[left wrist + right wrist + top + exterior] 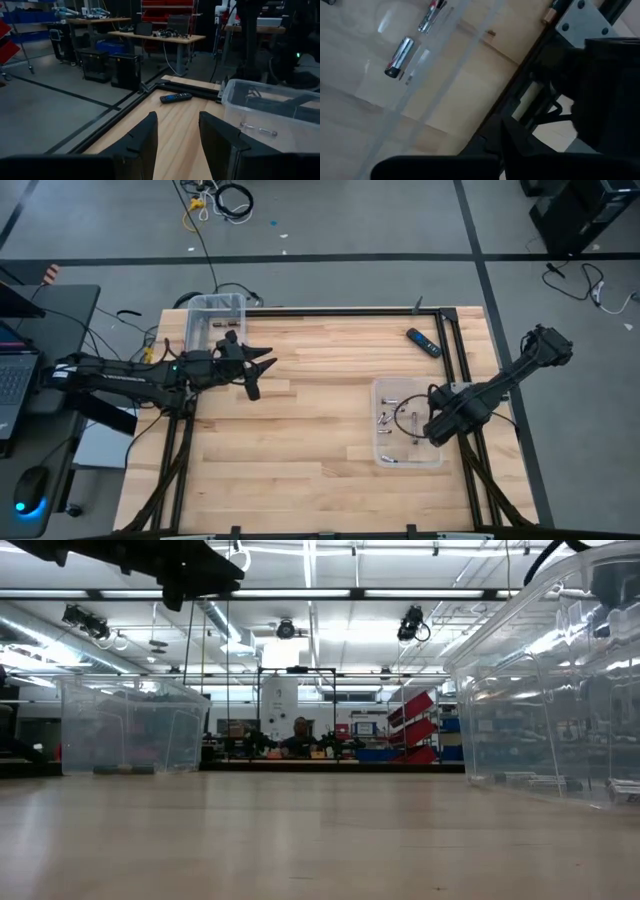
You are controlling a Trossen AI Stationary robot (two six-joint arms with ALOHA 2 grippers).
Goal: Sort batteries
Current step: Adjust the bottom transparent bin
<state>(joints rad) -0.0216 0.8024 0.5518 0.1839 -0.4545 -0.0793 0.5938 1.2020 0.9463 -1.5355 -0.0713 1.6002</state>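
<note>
Clear bins (408, 423) – two, roughly ten batteries (387, 418)

Light wooden bench (300, 440) on a black frame, bearing two clear bins, one at the far-left corner (205, 315), one right (385, 455), and a dark remote (423, 342).

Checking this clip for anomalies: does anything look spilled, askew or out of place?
The black-and-blue remote lying askew near the table's far edge, no part of sorting. One battery lies outside the clear bins, by the black frame; nothing spilled.
</note>
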